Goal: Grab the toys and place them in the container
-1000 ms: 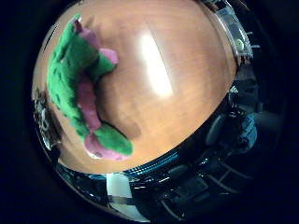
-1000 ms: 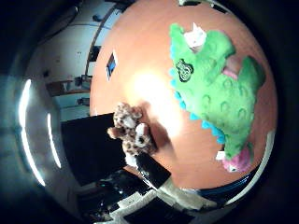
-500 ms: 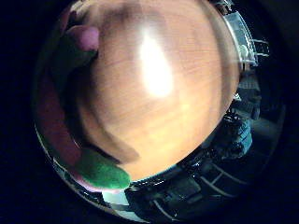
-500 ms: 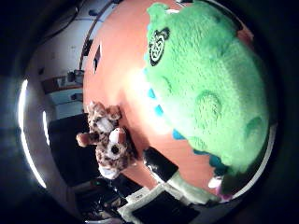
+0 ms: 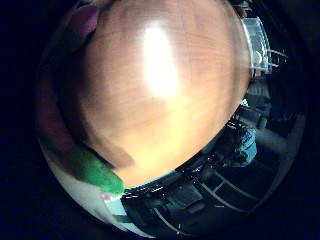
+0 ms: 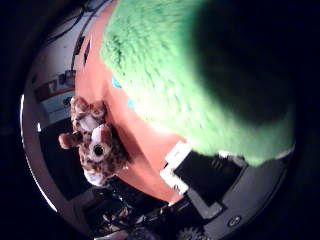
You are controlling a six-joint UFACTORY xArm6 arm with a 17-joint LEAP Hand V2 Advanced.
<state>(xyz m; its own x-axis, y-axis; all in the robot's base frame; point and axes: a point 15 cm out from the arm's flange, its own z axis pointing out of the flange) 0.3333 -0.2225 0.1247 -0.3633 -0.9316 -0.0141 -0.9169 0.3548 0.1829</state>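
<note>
A green plush dinosaur [image 6: 190,70] lies on the round wooden table [image 5: 160,90] and fills most of the right thumb side palm view, very close under the palm. Its green foot [image 5: 97,170] and a pink part [image 5: 84,18] show at the edge of the right little finger side palm view. A small brown spotted plush animal [image 6: 92,140] lies on the table beside the dinosaur, near the table's edge. White and black parts of my hand [image 6: 205,178] show by the dinosaur's side.
The table's edge [image 5: 190,165] curves close by, with dark furniture and room clutter [image 5: 215,185] beyond it. A metal rack [image 5: 256,45] stands past the far edge. Shelves and room fittings [image 6: 55,85] lie beyond the brown plush.
The camera has come down close onto the green dinosaur, which now fills the thumb side view. In the little finger side view the dinosaur has slid to the picture's edge.
</note>
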